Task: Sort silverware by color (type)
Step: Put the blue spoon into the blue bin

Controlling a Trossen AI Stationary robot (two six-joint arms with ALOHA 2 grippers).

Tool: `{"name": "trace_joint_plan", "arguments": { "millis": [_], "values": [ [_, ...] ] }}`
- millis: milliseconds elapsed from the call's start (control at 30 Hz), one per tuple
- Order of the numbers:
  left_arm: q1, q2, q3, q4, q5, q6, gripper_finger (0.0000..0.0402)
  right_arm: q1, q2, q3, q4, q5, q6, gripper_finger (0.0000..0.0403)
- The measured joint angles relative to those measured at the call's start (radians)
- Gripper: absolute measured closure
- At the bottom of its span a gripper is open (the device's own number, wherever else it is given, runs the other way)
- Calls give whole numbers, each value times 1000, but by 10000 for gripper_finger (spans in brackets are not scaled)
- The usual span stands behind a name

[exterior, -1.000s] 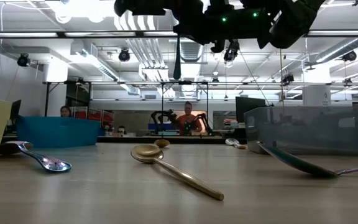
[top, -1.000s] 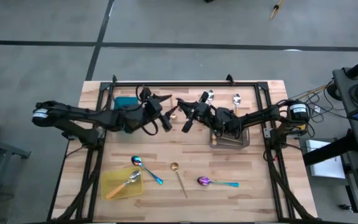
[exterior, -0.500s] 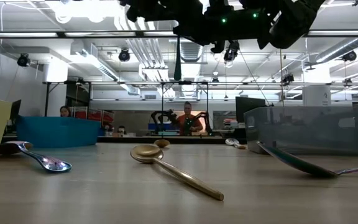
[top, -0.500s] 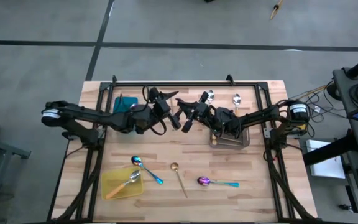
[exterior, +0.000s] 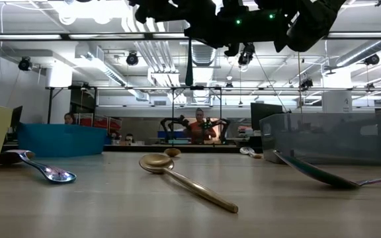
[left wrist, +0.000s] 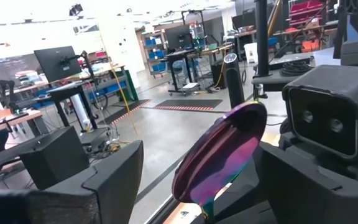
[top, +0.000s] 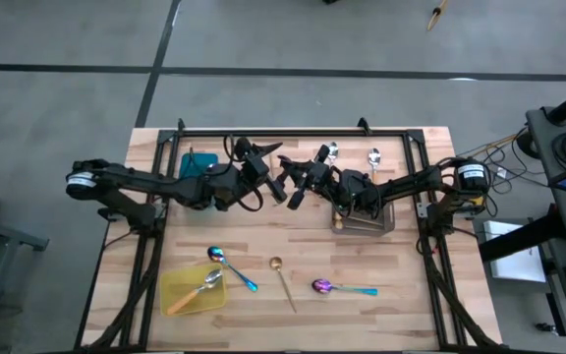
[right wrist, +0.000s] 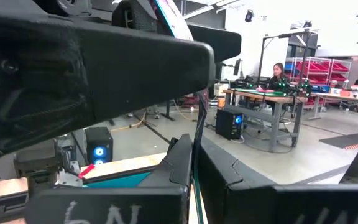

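Left gripper (top: 271, 179) moved to right gripper's (top: 293, 185) spoon (left wrist: 219, 158).

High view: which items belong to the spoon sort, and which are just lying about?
Job: held iridescent spoon, in the right gripper; left iridescent spoon; right iridescent spoon; gold spoon; orange-handled spoon in the yellow tray; two far-edge spoons; teal tray; grey tray.
Lying about: floor stick; cables.

Ceiling lamps (exterior: 91, 8) are glaring at the low view's upper left; nearby dark gripper bodies are blurring in wrist views.
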Motion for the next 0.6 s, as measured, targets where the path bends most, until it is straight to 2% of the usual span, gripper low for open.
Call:
{"name": "trace_joint_plan", "arguments": {
  "millis": [200, 600],
  "values": [
    [1, 0, 0, -3, 1, 0, 140, 0, 0, 0, 0, 1, -5, 394],
    [0, 0, 0, -11, 5, -5, 224, 0, 0, 0, -1, 2, -21, 394]
  ]
}}
